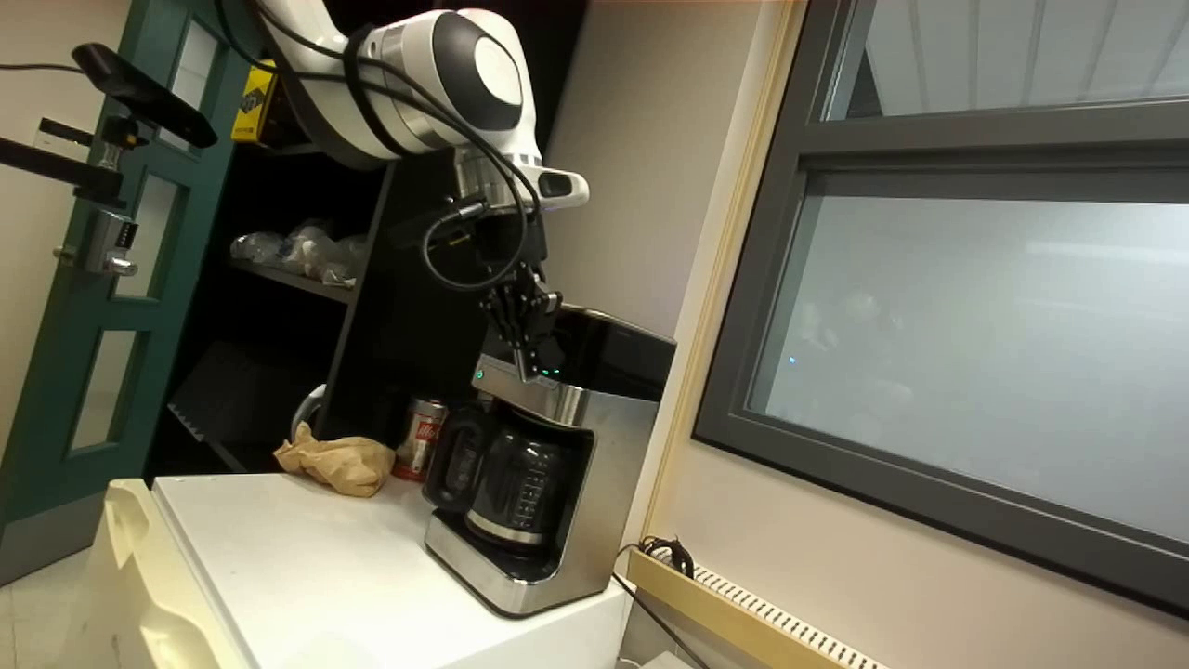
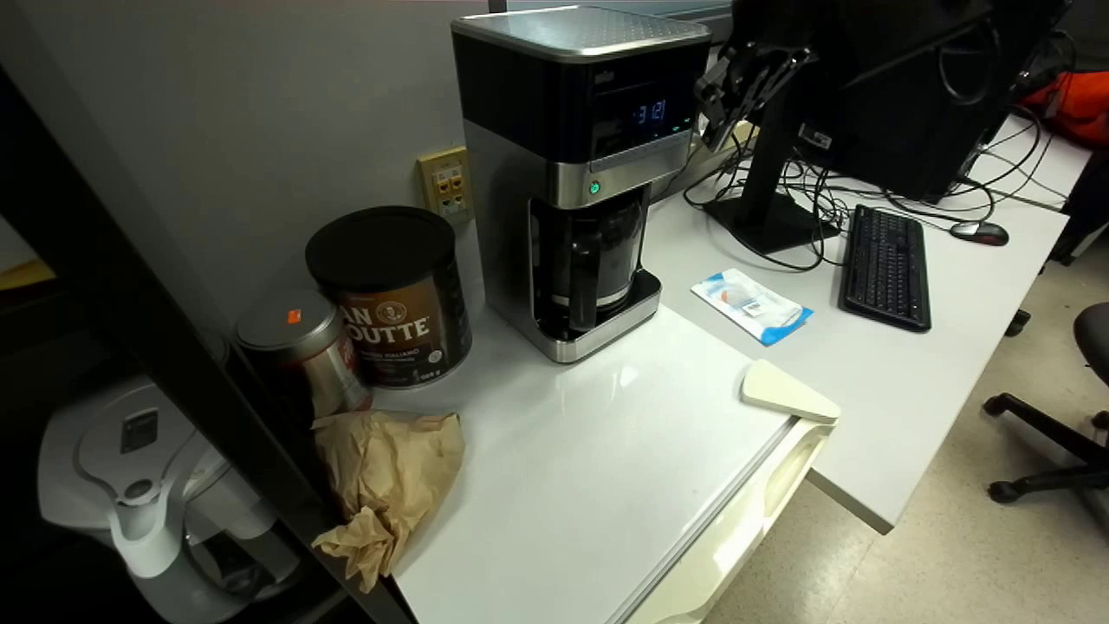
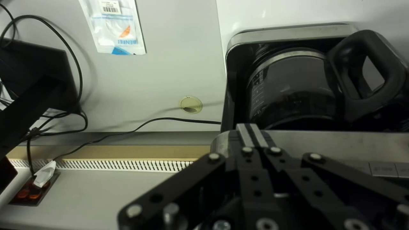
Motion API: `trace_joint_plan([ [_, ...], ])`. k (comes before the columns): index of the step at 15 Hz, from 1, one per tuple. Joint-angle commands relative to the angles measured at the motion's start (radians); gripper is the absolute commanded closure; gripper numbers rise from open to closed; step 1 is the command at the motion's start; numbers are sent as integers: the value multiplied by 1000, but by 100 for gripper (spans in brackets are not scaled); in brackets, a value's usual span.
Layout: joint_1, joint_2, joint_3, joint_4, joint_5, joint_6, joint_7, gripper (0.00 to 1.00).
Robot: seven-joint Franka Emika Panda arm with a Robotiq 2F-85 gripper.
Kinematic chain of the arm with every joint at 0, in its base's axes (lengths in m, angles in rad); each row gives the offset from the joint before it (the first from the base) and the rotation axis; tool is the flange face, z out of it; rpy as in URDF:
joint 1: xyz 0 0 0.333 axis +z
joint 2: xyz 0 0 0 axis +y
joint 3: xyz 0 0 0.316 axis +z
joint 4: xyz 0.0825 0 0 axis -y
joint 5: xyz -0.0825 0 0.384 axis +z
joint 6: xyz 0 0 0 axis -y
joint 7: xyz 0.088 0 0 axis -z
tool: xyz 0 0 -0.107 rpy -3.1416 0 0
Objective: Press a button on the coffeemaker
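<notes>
The coffeemaker stands upright on a white surface, black above and silver below, with a dark glass carafe inside. In an exterior view its front shows lit blue digits and a glowing green round button. A row of silver buttons shows at the right in the wrist view, partly hidden by my fingers. My gripper is shut with nothing between its fingertips. It points down in front of the coffeemaker's upper front, near the end away from the green button. Whether the gripper touches it, I cannot tell.
A brown paper bag, a coffee tin and a silver-red can stand beside the coffeemaker. On its other side are a monitor, cables, a keyboard and a plastic packet. A wall is behind.
</notes>
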Motion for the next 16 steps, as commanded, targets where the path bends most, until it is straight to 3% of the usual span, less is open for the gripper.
trace_joint_plan([
  [1, 22, 80, -27, 117, 46, -17, -21, 100],
  [10, 28, 158, -37, 217, 91, -55, -32, 100],
  [16, 34, 92, -31, 128, 81, -33, -48, 100],
])
